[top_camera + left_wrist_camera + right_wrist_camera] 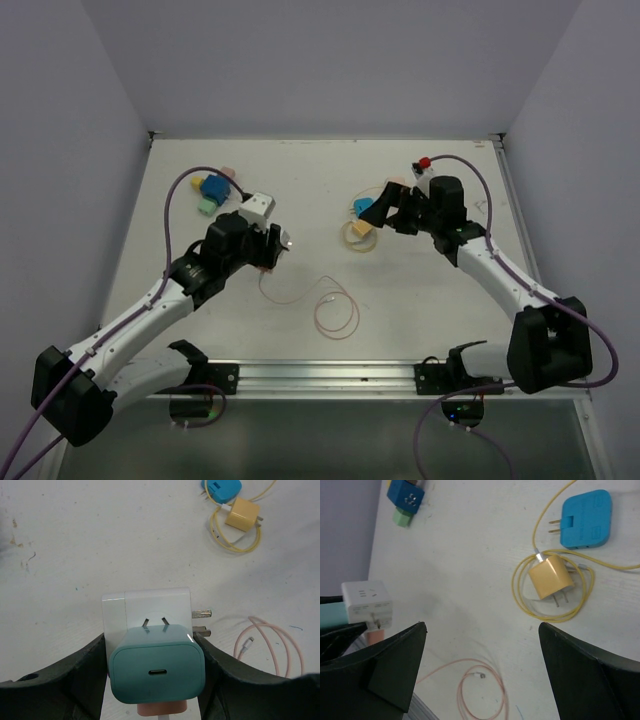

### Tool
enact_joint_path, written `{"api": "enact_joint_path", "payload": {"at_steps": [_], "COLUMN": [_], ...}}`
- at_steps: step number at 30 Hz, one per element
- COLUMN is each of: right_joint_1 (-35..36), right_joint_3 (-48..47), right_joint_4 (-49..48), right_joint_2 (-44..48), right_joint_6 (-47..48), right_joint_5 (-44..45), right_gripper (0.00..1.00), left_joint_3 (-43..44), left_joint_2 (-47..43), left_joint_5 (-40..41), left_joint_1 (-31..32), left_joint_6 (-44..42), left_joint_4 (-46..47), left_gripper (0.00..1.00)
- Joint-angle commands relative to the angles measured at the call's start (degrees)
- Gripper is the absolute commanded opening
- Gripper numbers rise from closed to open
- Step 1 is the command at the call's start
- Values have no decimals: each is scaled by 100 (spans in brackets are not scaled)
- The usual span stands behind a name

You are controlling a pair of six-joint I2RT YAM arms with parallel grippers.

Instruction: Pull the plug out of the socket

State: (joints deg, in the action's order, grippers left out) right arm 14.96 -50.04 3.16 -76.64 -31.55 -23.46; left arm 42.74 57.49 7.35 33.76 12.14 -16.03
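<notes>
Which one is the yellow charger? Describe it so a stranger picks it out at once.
On the white table, look ahead of the right gripper for a loop of yellow cable. The yellow charger lies inside it: a small cube with two prongs, the cable plugged into it. The blue adapter beside it is flat and lies outside the loop.

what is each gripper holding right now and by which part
The left gripper clamps the teal charger by its two sides, with the white adapter on its prongs. The right gripper is open and holds nothing.
</notes>
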Motion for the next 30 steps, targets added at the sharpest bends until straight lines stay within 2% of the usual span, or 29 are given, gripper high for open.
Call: {"api": "enact_joint_path", "payload": {"at_steps": [1,8,14,30], "right_joint_1": [226,1262,1659,2239], "right_joint_3": [144,-76,-234,-700], "right_joint_4": [-289,-797,-1045,-1063], "right_joint_2": [395,352,18,-975], "right_joint_6": [-631,-1195,-1380,-1380], "right_joint_5": [-580,-668,-967,-1301], "right_gripper": [99,99,99,97], "left_joint_3": [-20,24,6,-73], "left_joint_2": [-265,-177,-98,-107], "left_joint_5": [-708,-1797,-2326,-2537], "left_joint_1": [-36,-18,69,201], "left_joint_6": [-396,-634,-915,-1117], "left_joint_4": [750,856,856,821], "left_gripper": [0,0,0,0]}}
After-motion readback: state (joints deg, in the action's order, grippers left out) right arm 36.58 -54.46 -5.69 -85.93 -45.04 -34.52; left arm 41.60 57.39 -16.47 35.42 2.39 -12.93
